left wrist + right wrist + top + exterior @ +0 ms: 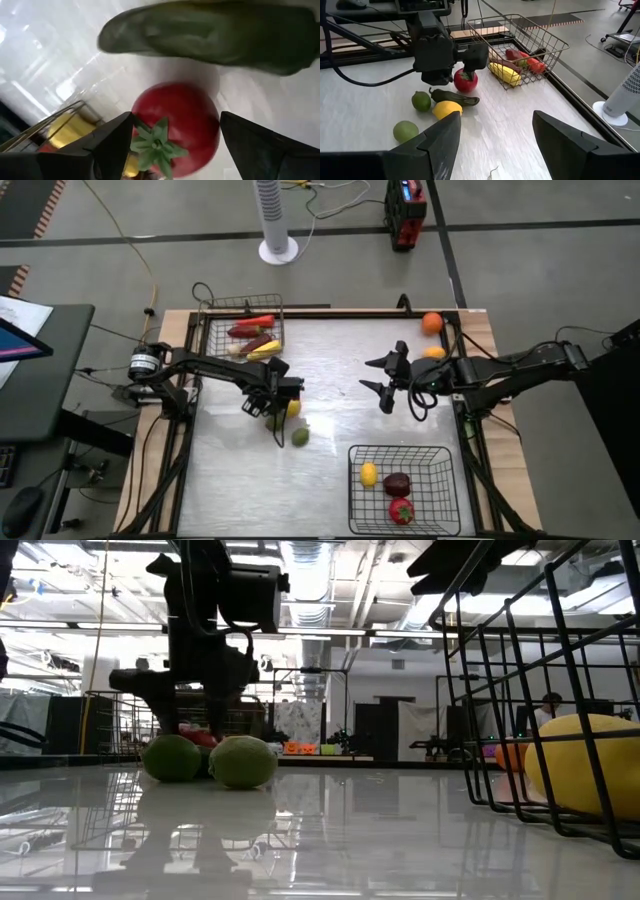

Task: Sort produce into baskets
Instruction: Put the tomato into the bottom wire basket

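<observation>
Left pincer (465, 75): fingers apart, straddling the red tomato (177, 125) on the bench (330, 420).
Dark green pod (455, 96): just beyond tomato.
Right pincer (380, 375): only part open.

White tower fan (277, 220): upright on the grey floor beyond the table's (330, 415) far edge; its round base also shows in the right wrist view (615, 116). Red and black box (405, 213), possibly a power unit: on the floor to the right of the fan. Yellow cable (130, 245): runs across the floor left of the fan. Dark side desk (40, 370): further left of the fan, nearer the camera, beside the table.
</observation>
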Controlling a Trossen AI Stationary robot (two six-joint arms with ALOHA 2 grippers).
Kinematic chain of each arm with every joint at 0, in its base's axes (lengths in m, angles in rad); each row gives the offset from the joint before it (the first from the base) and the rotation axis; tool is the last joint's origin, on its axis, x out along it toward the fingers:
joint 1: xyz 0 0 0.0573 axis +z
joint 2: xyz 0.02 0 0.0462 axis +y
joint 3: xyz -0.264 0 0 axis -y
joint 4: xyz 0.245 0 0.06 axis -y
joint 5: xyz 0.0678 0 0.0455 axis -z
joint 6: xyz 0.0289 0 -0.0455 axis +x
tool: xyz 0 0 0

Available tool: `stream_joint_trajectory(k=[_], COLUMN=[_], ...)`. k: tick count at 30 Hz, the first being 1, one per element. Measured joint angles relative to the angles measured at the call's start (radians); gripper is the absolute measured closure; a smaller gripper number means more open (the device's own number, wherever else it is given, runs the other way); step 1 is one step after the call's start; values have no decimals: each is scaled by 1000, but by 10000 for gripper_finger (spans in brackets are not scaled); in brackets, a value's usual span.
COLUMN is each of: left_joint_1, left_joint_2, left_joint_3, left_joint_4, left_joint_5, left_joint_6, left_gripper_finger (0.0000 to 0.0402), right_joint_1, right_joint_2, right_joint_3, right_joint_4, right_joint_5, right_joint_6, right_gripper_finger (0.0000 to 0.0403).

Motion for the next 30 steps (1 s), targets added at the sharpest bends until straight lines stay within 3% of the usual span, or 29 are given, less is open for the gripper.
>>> stream_joint_trajectory(k=[11, 22, 30], left_joint_1=[-9, -33, -2], left_joint_2=[0, 0, 0], left_joint_3=[0, -1, -2], left_joint_4=[2, -10, -43], left_joint_5=[-10, 27, 26], left_joint_6=[-70, -225, -308], left_gripper_finger=[110, 48, 41], right_joint_1=[0, 0, 0], right_joint_2=[0, 0, 0], right_joint_3=[0, 0, 0], right_joint_4=[2, 12, 14], right_joint_5=[0, -1, -6], right_joint_6=[-3, -5, 1], right_gripper_finger=[127, 127, 127])
